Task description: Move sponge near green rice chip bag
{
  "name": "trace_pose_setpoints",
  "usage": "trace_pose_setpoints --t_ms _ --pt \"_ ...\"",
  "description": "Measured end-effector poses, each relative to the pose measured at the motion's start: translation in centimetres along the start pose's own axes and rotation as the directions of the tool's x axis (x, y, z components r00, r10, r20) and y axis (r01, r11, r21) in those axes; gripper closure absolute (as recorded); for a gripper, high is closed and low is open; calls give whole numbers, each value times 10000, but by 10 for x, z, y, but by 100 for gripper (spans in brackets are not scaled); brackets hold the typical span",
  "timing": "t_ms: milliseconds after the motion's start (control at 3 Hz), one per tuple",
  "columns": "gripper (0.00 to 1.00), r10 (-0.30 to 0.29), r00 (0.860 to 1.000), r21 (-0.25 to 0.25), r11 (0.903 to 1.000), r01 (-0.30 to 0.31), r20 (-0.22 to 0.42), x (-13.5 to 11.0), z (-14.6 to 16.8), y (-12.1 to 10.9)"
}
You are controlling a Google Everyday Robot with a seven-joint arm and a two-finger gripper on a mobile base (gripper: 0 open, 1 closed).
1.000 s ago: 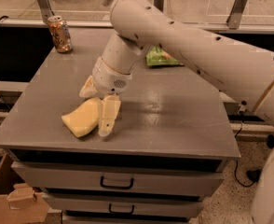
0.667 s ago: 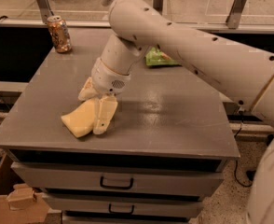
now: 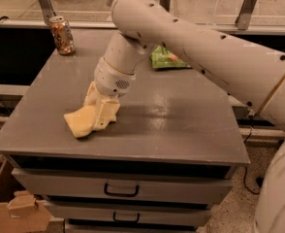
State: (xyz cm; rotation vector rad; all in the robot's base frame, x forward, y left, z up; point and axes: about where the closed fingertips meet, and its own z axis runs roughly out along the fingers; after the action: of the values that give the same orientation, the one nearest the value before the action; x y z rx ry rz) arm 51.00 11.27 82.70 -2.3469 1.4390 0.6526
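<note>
The pale yellow sponge (image 3: 78, 123) lies on the grey table top (image 3: 181, 125) near its front left. My gripper (image 3: 100, 116) reaches down from the cream arm and is shut on the sponge's right end, with one finger behind it and one in front. The sponge still rests on the table. The green rice chip bag (image 3: 166, 58) lies flat at the back of the table, right of centre, partly hidden behind my arm and well away from the sponge.
An orange-patterned drink can (image 3: 62, 34) stands at the back left corner. The table is a cabinet with drawers (image 3: 120, 191) below its front edge. A cardboard box (image 3: 16, 212) sits on the floor at lower left.
The gripper's fingers have closed in on the sponge's right end, squeezing it. The bag and the can have not moved.
</note>
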Motion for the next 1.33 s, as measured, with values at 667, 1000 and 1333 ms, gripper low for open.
trace_pose_setpoints --t_ms 667,1000,1333 --pt "100 43 9984 1848 9827 -147 567 -9 -92 -22" --pt "100 43 9984 1848 9827 -147 566 -9 -92 -22" --pt "100 159 9988 2015 9792 -247 453 -4 -93 -22"
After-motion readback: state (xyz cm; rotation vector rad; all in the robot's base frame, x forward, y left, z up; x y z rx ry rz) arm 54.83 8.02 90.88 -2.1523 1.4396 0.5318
